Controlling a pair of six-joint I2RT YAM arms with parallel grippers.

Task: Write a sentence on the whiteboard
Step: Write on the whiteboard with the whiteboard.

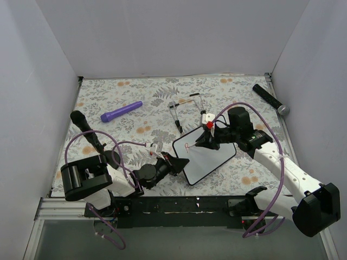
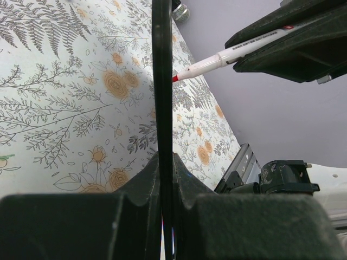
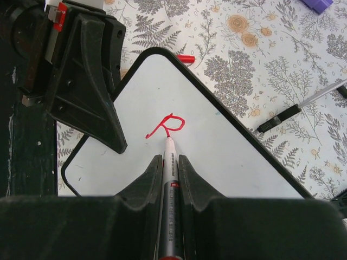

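Observation:
The whiteboard (image 1: 212, 157) is held tilted above the flowered cloth at centre. My left gripper (image 1: 181, 162) is shut on its left rim; in the left wrist view the board shows edge-on as a black bar (image 2: 162, 97) between the jaws. My right gripper (image 3: 169, 160) is shut on a red marker pen (image 3: 169, 179), whose tip touches the board (image 3: 227, 151). Of the sentence, only a red letter "R" (image 3: 167, 125) shows, just above the tip. The marker also shows in the left wrist view (image 2: 217, 58).
A red cap (image 3: 186, 58) lies by the board's far edge. A silver wire stand (image 1: 184, 108) lies behind the board. A purple flashlight (image 1: 121, 111) lies at the back left, a black cylinder (image 1: 270, 99) at the back right. White walls enclose the table.

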